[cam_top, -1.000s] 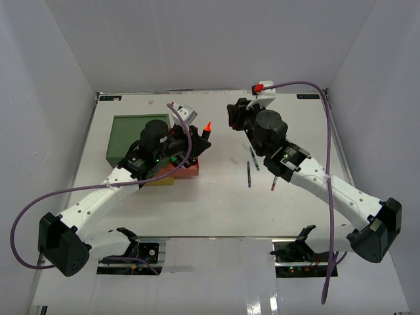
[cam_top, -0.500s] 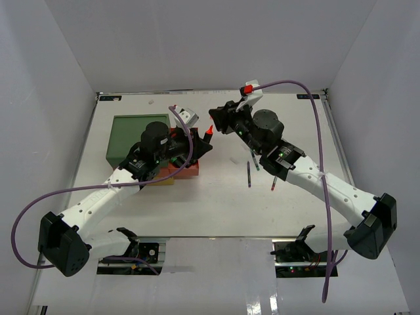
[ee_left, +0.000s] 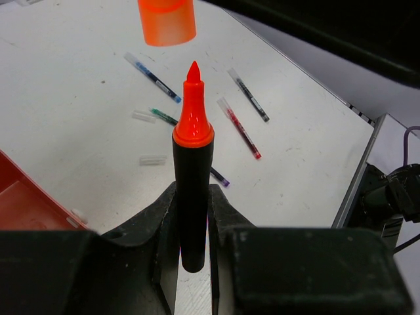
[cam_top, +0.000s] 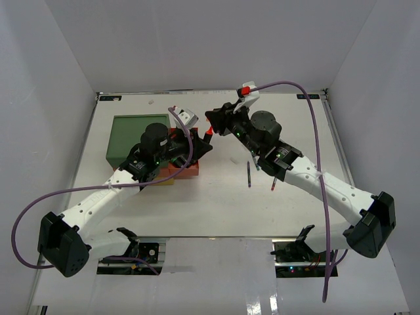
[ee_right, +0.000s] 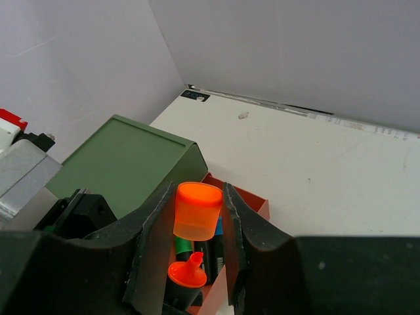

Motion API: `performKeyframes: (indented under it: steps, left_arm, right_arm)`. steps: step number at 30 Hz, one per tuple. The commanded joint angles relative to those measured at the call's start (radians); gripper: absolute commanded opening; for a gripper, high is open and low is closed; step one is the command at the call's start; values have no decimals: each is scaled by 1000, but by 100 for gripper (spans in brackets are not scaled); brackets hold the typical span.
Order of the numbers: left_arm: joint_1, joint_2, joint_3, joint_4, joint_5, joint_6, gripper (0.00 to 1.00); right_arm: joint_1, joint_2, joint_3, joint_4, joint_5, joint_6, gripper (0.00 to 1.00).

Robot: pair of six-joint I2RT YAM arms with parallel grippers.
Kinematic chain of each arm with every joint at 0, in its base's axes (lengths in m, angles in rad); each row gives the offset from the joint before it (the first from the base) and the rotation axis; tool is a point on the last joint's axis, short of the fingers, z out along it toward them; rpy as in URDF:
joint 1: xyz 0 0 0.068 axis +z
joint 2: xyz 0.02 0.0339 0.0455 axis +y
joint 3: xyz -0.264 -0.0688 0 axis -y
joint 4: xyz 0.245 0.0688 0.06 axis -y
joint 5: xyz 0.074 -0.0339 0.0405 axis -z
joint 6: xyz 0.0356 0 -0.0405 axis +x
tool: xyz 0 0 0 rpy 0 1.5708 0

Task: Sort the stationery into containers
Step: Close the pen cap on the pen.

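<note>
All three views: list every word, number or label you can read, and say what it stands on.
No text is readable.
Far left corner of the table: black label, too small to read.
Far right corner: second black label, too small to read.
No print shows on the highlighter or the orange cap.

In the left wrist view the frame cuts off the orange cap [ee_left: 167, 21] at 12 o'clock. The highlighter [ee_left: 192, 177] has its lower barrel buried between the left fingers [ee_left: 226, 213]. The red-orange drawer [ee_left: 23, 197] runs off at 9 o'clock. From above, the left arm [cam_top: 111, 187] covers most of the yellow tier [cam_top: 161, 181]. The pens [cam_top: 249, 175] on the worktop [cam_top: 216, 203] are too small to tell colours.
</note>
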Motion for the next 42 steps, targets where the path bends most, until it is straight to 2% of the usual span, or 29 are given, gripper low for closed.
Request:
performKeyframes:
  steps: [1, 18, 27, 42]
  left_arm:
    - [3, -47, -11, 51, 0, -9, 0]
    - [3, -66, -29, 79, -14, -20, 0]
    - [3, -51, -23, 72, 16, -18, 0]
    - [3, -25, -9, 55, 37, -26, 0]
  right_arm:
    - [7, -25, -13, 67, 18, -4, 8]
    - [17, -31, -53, 85, -10, 11, 8]
    - [16, -39, -13, 80, 59, -41, 8]
    - [17, -53, -6, 80, 61, -39, 8]
